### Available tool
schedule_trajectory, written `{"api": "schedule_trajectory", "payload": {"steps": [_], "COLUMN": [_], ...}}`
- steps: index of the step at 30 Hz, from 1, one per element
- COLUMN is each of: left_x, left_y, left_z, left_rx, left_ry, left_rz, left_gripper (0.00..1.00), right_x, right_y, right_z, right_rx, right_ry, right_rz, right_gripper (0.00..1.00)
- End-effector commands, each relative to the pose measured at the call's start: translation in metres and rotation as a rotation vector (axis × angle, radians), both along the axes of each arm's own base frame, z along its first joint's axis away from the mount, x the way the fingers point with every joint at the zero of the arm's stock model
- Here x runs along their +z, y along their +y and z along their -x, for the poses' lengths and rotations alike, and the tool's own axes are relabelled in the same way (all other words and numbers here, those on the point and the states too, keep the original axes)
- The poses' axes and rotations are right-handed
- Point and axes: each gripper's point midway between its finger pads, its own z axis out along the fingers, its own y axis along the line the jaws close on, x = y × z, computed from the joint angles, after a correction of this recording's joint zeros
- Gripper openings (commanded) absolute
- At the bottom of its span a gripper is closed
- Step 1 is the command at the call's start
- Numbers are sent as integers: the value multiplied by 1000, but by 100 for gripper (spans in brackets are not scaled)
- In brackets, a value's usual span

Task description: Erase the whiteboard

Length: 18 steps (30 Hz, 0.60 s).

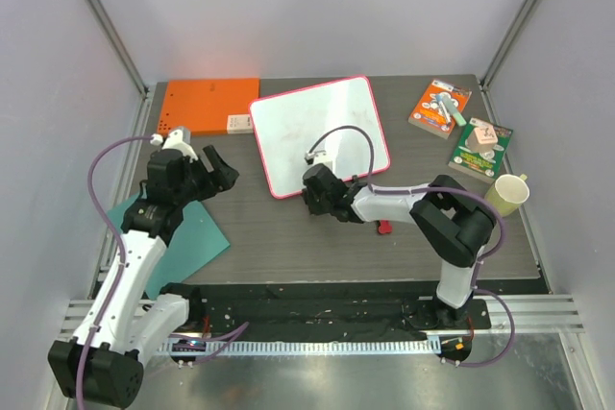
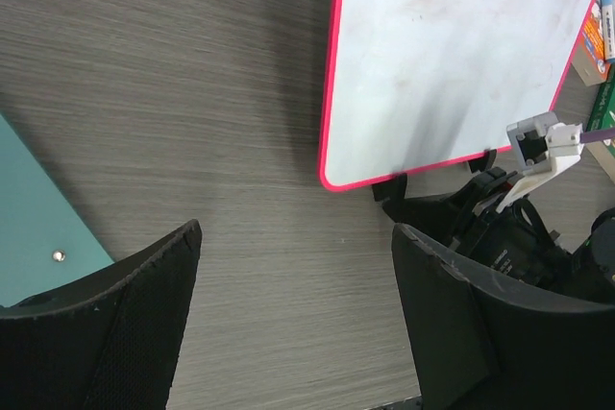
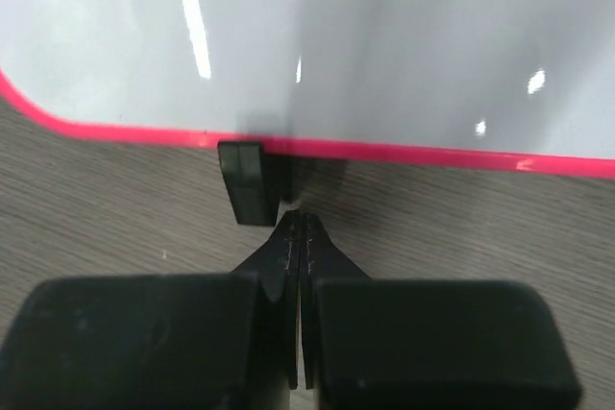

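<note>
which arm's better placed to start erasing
Likely right: the right gripper sits shut at the near edge of the whiteboard, beside a small black block. The left gripper hangs open off the board's left side.

The dark wood-grain tabletop [image 1: 279, 237] carries the whiteboard [image 1: 317, 132], askew at its far middle. An orange board [image 1: 207, 103] lies in the far left corner and a teal sheet [image 1: 197, 237] at near left. Two thick books [image 1: 440, 106] [image 1: 480, 149] lie at far right, a pale yellow cup [image 1: 507, 194] sits at the right edge, and a small red object [image 1: 383, 228] lies near the middle.
</note>
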Motion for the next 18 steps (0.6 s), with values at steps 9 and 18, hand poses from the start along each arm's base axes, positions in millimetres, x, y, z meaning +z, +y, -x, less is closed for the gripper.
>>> {"api": "schedule_trajectory", "payload": {"steps": [9,18], "left_x": [27,20], "left_y": [2,-11], "left_z": [6,-2], "left_rx": [-42,-101], "left_ry": [-20,-19], "left_rz": [-57,-28], "left_gripper": [93,100], "right_x": [33,128], "right_y": [-31,-86], "right_z": [20,23], "right_rx": [-50,-131], "right_ry": [-17,-226], "right_rz": [67,70], "right_gripper": [1,71]}}
